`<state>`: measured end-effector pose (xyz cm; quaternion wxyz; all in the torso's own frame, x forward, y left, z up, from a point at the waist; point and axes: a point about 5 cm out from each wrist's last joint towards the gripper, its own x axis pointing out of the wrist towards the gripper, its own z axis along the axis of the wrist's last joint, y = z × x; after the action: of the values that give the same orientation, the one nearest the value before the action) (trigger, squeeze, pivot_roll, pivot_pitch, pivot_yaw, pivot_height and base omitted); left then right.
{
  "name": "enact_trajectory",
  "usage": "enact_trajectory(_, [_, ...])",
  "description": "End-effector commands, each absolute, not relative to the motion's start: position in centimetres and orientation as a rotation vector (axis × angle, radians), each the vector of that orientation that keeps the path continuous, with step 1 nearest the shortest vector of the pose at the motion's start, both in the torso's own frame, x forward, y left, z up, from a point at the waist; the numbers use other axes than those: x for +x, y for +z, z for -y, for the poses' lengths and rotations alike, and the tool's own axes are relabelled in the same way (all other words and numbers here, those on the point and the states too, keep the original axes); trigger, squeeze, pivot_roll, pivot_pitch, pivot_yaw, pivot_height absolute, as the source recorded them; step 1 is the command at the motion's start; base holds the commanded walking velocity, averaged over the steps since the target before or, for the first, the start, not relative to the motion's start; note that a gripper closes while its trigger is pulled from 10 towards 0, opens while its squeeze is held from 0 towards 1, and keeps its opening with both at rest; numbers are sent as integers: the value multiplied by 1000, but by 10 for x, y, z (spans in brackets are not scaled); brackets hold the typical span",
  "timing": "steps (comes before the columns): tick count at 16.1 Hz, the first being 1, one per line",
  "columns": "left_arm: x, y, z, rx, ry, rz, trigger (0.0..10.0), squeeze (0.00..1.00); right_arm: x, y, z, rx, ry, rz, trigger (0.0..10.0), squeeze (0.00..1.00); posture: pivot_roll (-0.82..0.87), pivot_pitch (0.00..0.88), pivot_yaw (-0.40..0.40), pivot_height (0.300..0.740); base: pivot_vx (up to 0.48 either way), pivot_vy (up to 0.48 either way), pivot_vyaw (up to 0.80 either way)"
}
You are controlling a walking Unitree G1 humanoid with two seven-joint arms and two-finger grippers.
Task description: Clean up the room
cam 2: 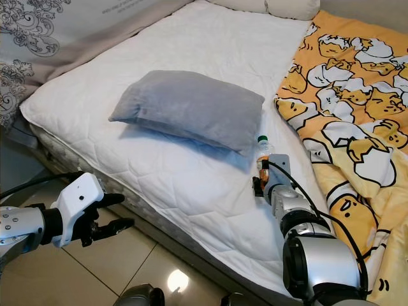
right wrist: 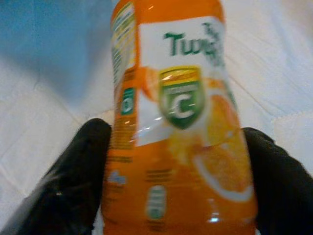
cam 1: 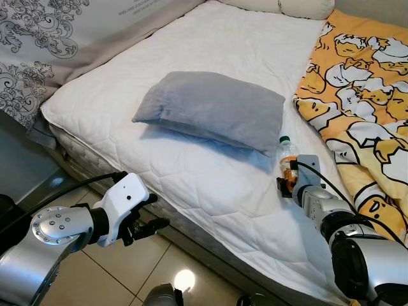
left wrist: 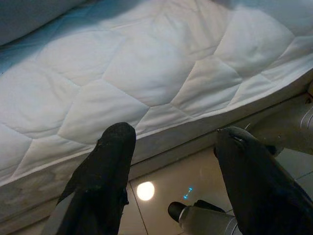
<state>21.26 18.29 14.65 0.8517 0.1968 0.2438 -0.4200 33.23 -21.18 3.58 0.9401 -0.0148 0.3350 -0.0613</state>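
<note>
An orange juice bottle (cam 1: 287, 152) with a green cap lies on the white mattress (cam 1: 191, 178), just right of a grey pillow (cam 1: 213, 108). My right gripper (cam 1: 289, 177) reaches over the bed and is shut on the bottle's lower body. In the right wrist view the black fingers (right wrist: 73, 181) press against both sides of the orange label (right wrist: 181, 98). My left gripper (cam 1: 148, 220) hangs open and holds nothing, low beside the mattress edge and above the tiled floor (cam 1: 121, 271). The left wrist view has its two fingers (left wrist: 105, 166) spread before the mattress side.
A yellow cartoon-print blanket (cam 1: 363, 108) covers the bed's right side. A grey patterned duvet (cam 1: 44, 38) is bunched at the far left. White pillows (cam 1: 287, 5) lie at the head of the bed. Shiny floor tiles run along the bed's near edge.
</note>
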Motion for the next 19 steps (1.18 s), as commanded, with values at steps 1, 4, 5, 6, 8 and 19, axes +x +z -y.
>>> enact_trajectory(1, [212, 150, -182, 422, -890, -505, 10000, 157, 331, 34, 211, -17, -125, -685, 0, 0, 219, 87, 24, 740, 0, 0, 0])
enact_trajectory(4, [213, 146, -180, 414, -883, -498, 10000, 157, 331, 34, 211, 7, -140, -674, 0, 0, 196, 42, 18, 740, 0, 0, 0])
enact_trajectory(5, [214, 145, -178, 404, -871, -487, 10000, 149, 332, 37, 215, 65, -178, -642, 0, 0, 173, 2, 11, 740, 0, 0, 0])
enact_trajectory(6, [215, 143, -176, 392, -858, -474, 10000, 157, 333, 38, 217, 111, -202, -614, 0, 0, 151, 0, 7, 740, 0, 0, 0])
enact_trajectory(8, [220, 135, -172, 356, -819, -449, 10000, 145, 328, 36, 225, 165, -213, -575, 0, 0, 87, 0, 7, 740, 0, 0, 0])
enact_trajectory(19, [256, 124, -176, 226, -214, -239, 10000, 125, 310, 111, 214, 266, -101, 39, 10000, 0, -66, 0, 28, 740, 0, 0, 145])
